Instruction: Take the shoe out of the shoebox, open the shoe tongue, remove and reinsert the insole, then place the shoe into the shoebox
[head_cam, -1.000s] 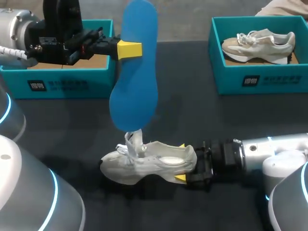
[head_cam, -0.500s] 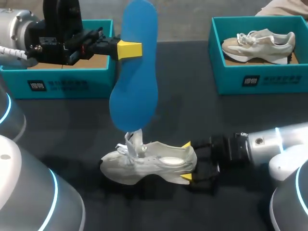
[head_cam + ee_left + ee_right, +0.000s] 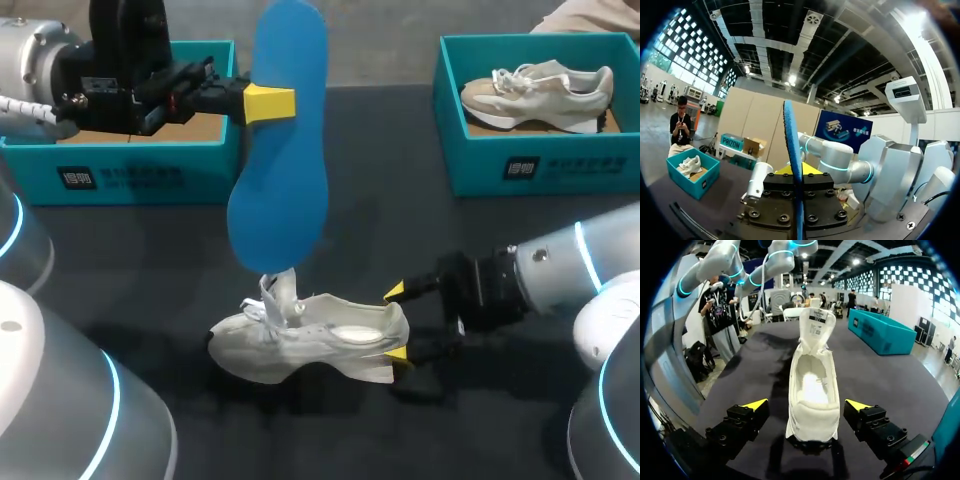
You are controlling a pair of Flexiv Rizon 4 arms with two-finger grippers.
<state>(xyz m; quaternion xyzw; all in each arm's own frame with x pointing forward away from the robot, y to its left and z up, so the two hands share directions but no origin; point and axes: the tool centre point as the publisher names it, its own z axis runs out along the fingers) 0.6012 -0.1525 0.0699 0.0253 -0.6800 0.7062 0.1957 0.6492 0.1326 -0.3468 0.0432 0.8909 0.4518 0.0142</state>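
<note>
Left end effector [image 3: 268, 103] is clamped on the flat blue foam insole [image 3: 285, 140], which it holds upright well above the dark desk [image 3: 400, 230], just in front of an open teal cardboard shoebox [image 3: 130, 175]. Below the insole, the white lace-up sneaker [image 3: 310, 340] lies on the desk with its tongue standing up. Right end effector [image 3: 396, 322] sits at the sneaker's heel, its yellow-tipped fingers [image 3: 755, 404] spread wide on either side, neither touching it. A second teal shoebox [image 3: 540, 165] holds a beige sneaker [image 3: 540, 90].
</note>
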